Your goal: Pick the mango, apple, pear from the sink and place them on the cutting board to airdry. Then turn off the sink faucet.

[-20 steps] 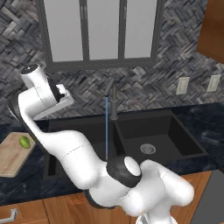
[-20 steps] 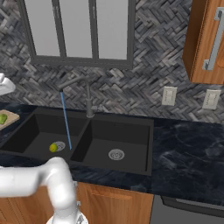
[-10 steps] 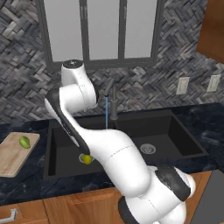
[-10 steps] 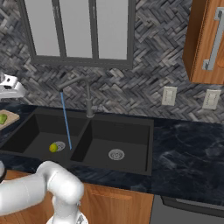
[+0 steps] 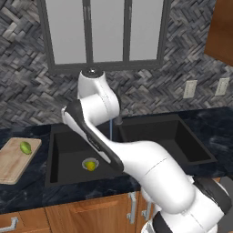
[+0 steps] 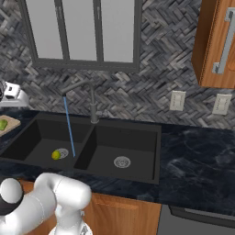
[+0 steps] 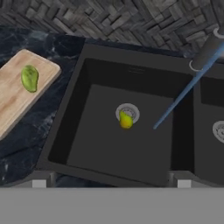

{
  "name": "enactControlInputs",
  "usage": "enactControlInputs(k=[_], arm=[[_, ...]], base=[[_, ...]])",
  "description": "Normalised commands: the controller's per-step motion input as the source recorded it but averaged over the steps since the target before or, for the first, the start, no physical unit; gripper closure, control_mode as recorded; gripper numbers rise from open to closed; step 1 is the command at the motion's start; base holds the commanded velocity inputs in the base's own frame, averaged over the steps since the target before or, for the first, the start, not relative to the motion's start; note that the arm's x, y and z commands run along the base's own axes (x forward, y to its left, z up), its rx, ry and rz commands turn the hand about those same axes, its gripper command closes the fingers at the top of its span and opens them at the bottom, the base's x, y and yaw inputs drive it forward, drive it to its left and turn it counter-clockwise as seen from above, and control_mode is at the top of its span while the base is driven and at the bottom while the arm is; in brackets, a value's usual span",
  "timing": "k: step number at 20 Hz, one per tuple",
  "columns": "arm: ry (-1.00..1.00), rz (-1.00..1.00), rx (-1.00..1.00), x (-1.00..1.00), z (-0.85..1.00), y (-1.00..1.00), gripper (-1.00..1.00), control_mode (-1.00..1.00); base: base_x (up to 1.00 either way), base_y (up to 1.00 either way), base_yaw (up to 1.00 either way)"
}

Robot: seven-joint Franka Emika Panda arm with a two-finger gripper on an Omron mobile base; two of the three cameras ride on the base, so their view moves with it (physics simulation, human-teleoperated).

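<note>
Tan cutting board (image 5: 13,159) at 9 o'clock carried one green fruit (image 5: 25,147); one yellow-green fruit (image 5: 91,165) lay on the left drain.

Right base view: sink faucet (image 6: 92,102) ran, one stream.

Hand view: sink (image 7: 105,65) held that one fruit; no apple seen. Pincer apart, empty. Two fruits, shutoff left.

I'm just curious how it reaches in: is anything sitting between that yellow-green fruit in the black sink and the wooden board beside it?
Only the sink's own wall: the yellow-green fruit lies on the left basin's drain, so it must be lifted over the black sink's rim to reach the tan wooden cutting board.
</note>
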Motion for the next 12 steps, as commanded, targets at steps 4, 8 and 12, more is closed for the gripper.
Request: enactControlInputs(k=[4, 8, 12], arm=[[-0.01, -0.01, 0.0, -0.15, 0.08, -0.42, -1.0, -1.0], [0.0, -0.02, 0.0, -0.01, 0.08, -0.37, -1.0, -1.0], [0.0, -0.05, 0.0, 0.0, 0.0, -0.28, -1.0, -1.0]], base=[[0.0, 0.0, 0.0], [0.0, 0.0, 0.0], [0.0, 0.0, 0.0]])
